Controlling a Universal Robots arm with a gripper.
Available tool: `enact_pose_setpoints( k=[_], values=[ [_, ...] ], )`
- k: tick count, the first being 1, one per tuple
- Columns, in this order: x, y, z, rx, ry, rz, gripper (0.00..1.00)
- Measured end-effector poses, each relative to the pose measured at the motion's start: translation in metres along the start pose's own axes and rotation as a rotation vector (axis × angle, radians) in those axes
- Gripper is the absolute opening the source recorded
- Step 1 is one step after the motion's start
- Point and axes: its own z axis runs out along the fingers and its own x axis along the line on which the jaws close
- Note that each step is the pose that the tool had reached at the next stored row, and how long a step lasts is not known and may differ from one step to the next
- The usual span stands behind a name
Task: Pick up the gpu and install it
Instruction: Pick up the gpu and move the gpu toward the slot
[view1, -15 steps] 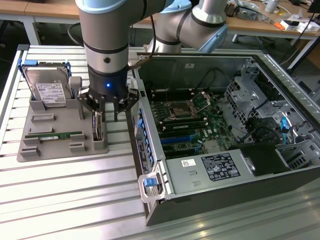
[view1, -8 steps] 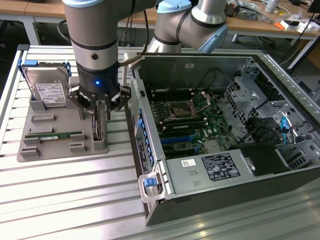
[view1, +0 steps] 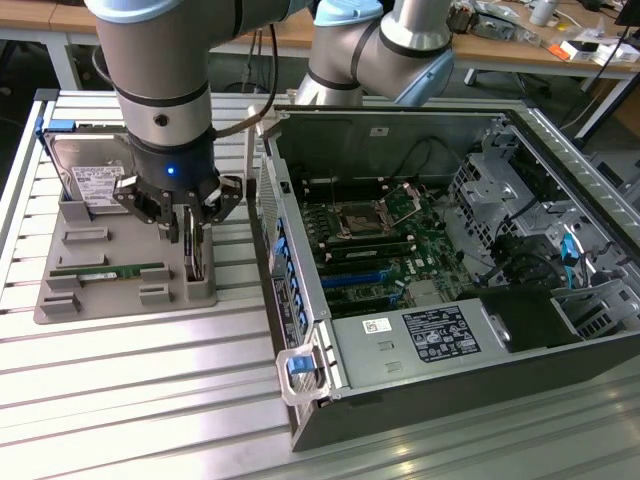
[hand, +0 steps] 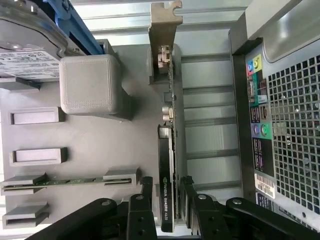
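Nearest the wrist camera: black linkage-fingered gripper, part open, straddling the near end of the thin flat black gpu with one finger on each side, gripping nothing. Contact with the card's faces: cannot tell. Upright on its long edge in a slot of the grey plastic parts tray, along the tray's side closest to the open black computer case at the exterior view's right. Long axis near to far, shiny silver metal bracket at the far end.

gpu: upright in tray | pincer: astride gpu | computer case: exterior view's right of tray
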Motion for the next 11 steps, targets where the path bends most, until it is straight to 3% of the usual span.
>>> enact_pose_setpoints(
  k=[4,10,11],
  values=[
    [-0.0001,-0.0013,0.0075,-0.0004,0.0002,0.0,0.36],
    [-0.0014,-0.0015,0.0105,-0.0004,0.0002,0.0,0.36],
    [-0.0014,-0.0016,0.0105,-0.0004,0.0002,0.0,0.28]
  ],
)
